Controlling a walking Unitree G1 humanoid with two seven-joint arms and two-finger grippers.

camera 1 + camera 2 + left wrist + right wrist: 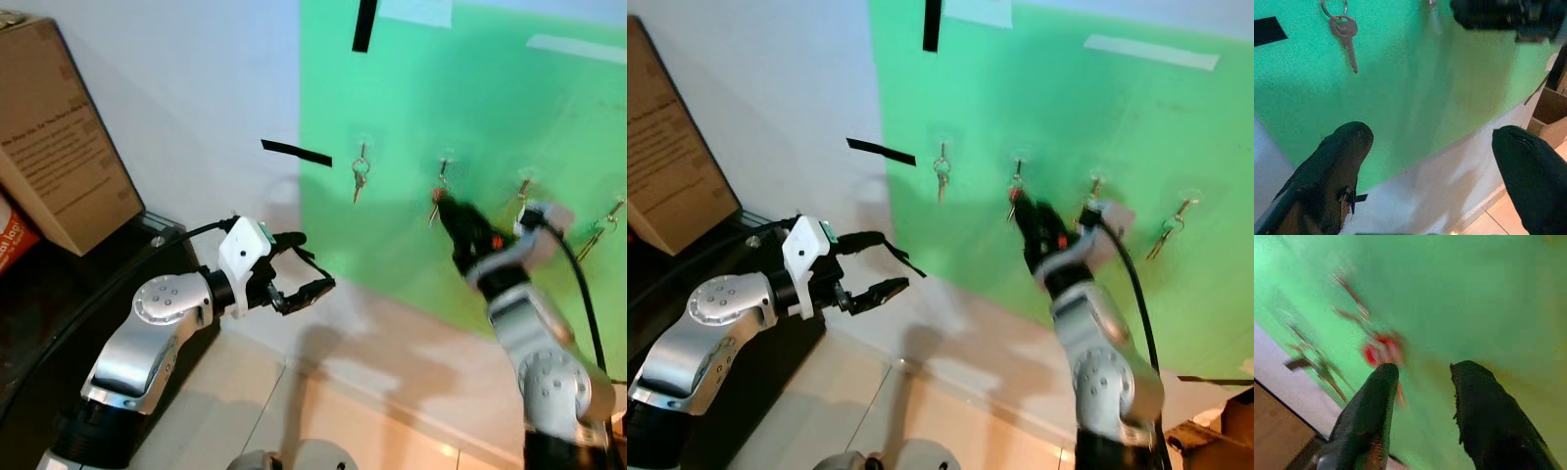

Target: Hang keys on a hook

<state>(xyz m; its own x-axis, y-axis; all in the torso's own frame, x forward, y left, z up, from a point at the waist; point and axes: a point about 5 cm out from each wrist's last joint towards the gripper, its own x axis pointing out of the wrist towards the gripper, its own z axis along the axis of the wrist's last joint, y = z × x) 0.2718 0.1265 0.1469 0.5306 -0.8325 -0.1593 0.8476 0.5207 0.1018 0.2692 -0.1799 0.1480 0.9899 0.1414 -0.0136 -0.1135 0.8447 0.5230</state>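
Note:
A green board [470,108] on the wall carries a row of clear hooks, each with keys hanging from it. A silver key [360,178] hangs on the leftmost hook. On the second hook hangs a red-tagged key [436,199]. My right gripper [446,211] is raised to this key, its tips right at it. In the right wrist view the fingers [1376,396] stand open, and the blurred red-tagged key [1378,352] lies just past one fingertip, outside the gap. My left gripper [309,264] is open and holds nothing, lower left of the board.
Two more key sets [524,186] [600,230] hang on hooks further right. A cardboard box [59,137] stands on a dark cabinet [69,294] at the left. Black tape strips [296,152] mark the wall. Tiled floor [323,421] lies below.

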